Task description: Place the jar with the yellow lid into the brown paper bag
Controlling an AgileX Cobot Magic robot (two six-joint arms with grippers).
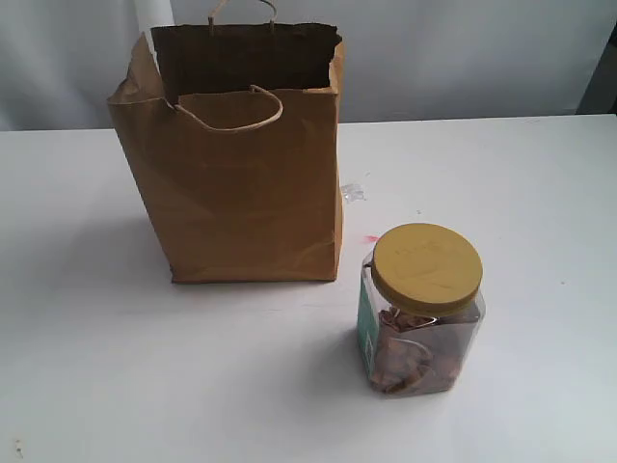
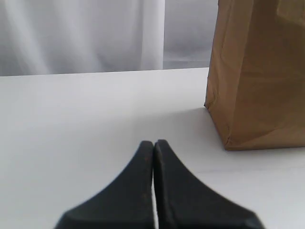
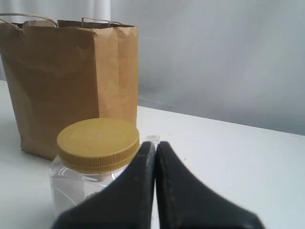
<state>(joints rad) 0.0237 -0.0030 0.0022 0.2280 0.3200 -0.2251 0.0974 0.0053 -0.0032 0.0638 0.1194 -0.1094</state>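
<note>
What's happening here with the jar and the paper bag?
Nothing is being handled yet. The yellow-lidded jar stands upright on the white table, apart from the brown paper bag, which stands open at the top. The right end effector, shut and empty, is close to the jar's lid. The left end effector, also shut and empty, looks toward the bag's lower corner.

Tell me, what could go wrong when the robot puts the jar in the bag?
The yellow-lidded jar is smooth plastic with a wide lid, so it might slip from the jaws, which are shut. The brown paper bag stands unsupported with a ragged top and a drooping handle; the jar could snag or tip it.
</note>
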